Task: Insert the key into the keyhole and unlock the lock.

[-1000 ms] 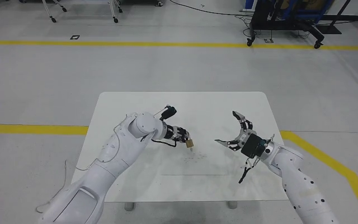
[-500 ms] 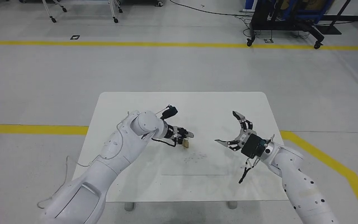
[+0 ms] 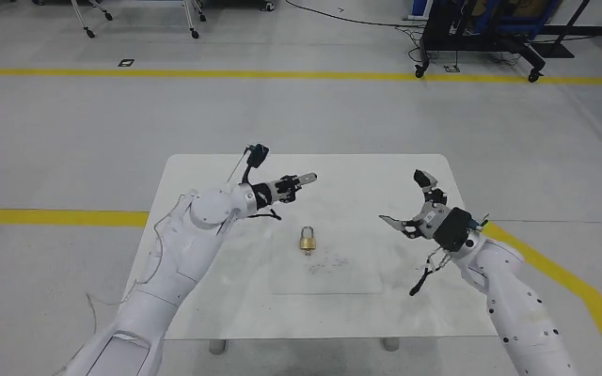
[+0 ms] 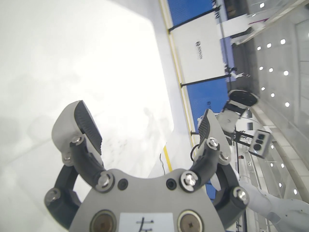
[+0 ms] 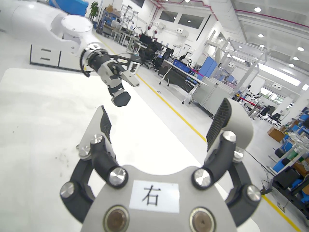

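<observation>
A brass padlock (image 3: 308, 239) with a silver shackle lies flat near the middle of the white table (image 3: 395, 171), nothing touching it. A small bit sticks out at its near end; whether that is the key I cannot tell. My left gripper (image 3: 301, 180) hangs open and empty beyond the padlock, toward the table's far side; its ribbed pads (image 4: 85, 124) stand wide apart. My right gripper (image 3: 403, 199) is open and empty too, to the right of the padlock. From the right wrist, the right gripper (image 5: 164, 119) faces the left gripper (image 5: 123, 86) across the table.
Dark scuff marks (image 3: 324, 266) dot the tabletop just in front of the padlock. Yellow floor lines (image 3: 56, 217) run past both sides of the table. Benches and racks (image 5: 193, 78) stand far off in the room.
The left gripper has let go of the padlock, opened, and pulled back toward the far side. The padlock now lies on the table. The right gripper has shifted slightly right and farther back.
</observation>
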Motion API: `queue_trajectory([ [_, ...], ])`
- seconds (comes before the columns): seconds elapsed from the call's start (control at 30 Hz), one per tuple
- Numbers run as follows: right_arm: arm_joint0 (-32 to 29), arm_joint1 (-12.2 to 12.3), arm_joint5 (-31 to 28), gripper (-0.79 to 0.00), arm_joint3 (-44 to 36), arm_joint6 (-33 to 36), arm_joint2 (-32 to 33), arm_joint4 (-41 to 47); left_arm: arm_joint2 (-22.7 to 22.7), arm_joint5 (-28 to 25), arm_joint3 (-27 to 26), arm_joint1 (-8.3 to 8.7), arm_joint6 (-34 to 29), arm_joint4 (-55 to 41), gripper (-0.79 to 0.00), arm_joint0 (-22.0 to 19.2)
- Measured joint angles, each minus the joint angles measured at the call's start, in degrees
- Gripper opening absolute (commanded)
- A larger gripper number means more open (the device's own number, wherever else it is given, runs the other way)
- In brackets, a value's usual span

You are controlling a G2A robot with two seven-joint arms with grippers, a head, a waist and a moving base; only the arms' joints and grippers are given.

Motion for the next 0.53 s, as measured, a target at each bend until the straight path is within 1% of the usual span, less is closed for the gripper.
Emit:
queue_trajectory([
  [0.07, -0.42, 0.14, -0.1, 0.0, -0.04, -3.04, 2.47, 3.59, -4.49, -3.83, -4.49, 1.03, 3.8, -0.92, 0.0, 4.19],
  [0.13, -0.69, 0.21, -0.78, -0.001, -0.36, -7.05, 3.44, 5.05, -6.89, -5.78, -7.17, 1.48, 4.9, -2.43, 0.0, 7.15],
  [0.17, -0.71, 0.21, -0.83, -0.001, -0.4, -8.22, 3.45, 5.06, -7.1, -5.93, -7.42, 1.5, 4.68, -2.73, 0.0, 7.57],
  [0.27, -0.68, 0.2, -0.76, -0.001, -0.38, -5.99, 3.34, 4.89, -6.86, -5.76, -7.13, 1.47, 4.44, -2.54, 0.0, 7.11],
  [0.4, -0.71, 0.19, -0.67, 0.0, -0.41, -5.69, 3.34, 4.89, -6.89, -5.72, -7.17, 1.48, 4.51, -2.36, 0.0, 7.17],
  [0.53, -1.32, -0.07, 0.92, -0.001, -1.02, -3.65, 3.39, 5.21, -7.89, -5.05, -8.36, 1.77, 6.08, 0.99, 0.0, 8.87],
])
